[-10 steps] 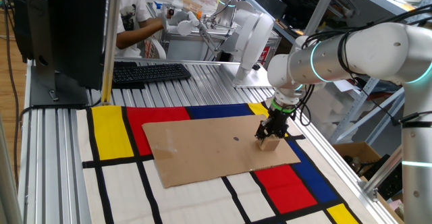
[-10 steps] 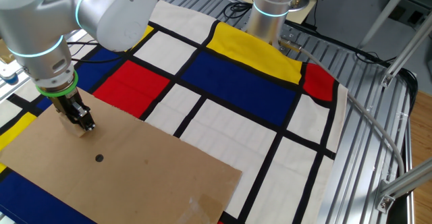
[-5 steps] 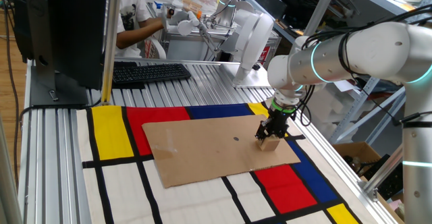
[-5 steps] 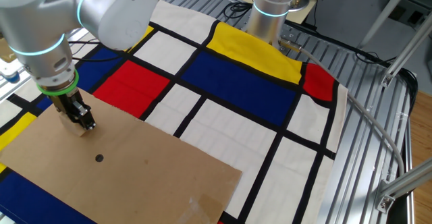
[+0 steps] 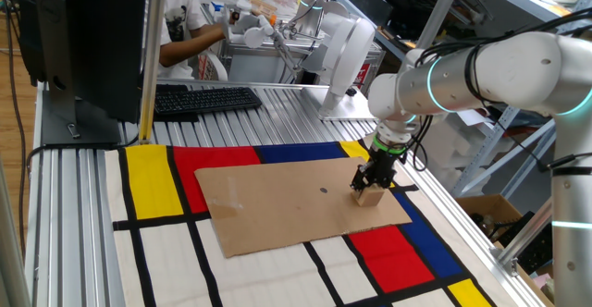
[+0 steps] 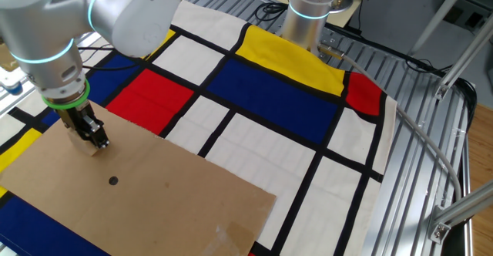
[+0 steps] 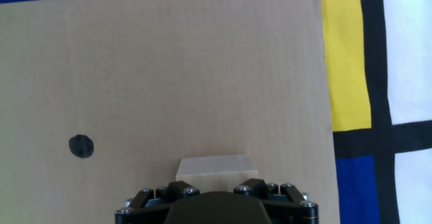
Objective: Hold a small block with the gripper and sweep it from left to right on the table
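Observation:
The small block (image 5: pixel 369 197), a light tan wooden cube, rests on a brown cardboard sheet (image 5: pixel 277 205) near its right edge. My gripper (image 5: pixel 372 189) comes straight down onto it, one black finger on each side, shut on the block. In the other fixed view the small block (image 6: pixel 90 146) peeks out under the gripper (image 6: pixel 94 138), below the green ring. The hand view shows the small block (image 7: pixel 216 164) between the two fingers (image 7: pixel 183 185), its lower part hidden by the gripper body. The table (image 5: pixel 277 99) carries the coloured mat (image 5: pixel 153 182).
A black dot (image 7: pixel 81 146) marks the cardboard to the block's left in the hand view. A keyboard (image 5: pixel 203 99) and a monitor (image 5: pixel 83 39) stand at the table's back. A second arm's base (image 6: pixel 308 13) rises at the mat's far edge. A person (image 5: pixel 185 30) works behind.

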### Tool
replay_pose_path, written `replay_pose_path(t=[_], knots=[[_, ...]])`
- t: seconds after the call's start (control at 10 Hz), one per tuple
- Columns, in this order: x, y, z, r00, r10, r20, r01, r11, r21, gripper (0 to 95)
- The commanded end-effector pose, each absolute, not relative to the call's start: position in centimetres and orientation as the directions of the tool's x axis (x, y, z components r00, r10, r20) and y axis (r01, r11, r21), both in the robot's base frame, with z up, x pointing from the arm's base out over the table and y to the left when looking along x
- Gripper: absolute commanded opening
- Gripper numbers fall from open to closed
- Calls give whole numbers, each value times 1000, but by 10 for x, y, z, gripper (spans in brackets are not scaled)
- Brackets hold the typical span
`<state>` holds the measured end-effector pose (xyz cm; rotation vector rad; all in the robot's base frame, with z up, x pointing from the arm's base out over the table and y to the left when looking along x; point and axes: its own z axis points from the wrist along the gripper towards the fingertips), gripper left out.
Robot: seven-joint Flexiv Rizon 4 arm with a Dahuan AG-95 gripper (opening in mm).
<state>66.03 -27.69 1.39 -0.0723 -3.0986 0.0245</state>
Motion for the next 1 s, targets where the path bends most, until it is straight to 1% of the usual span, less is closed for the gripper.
replay_pose_path(t=[0.1, 0.3, 0.4, 1.0], knots=[[660, -277, 14, -998, 38, 39, 37, 999, -19, 0], [660, -278, 16, -999, 21, 31, 19, 999, -38, 0], [660, -278, 16, -999, 23, 34, 22, 999, -29, 0], [660, -279, 16, -1000, 14, 26, 14, 999, -32, 0]])
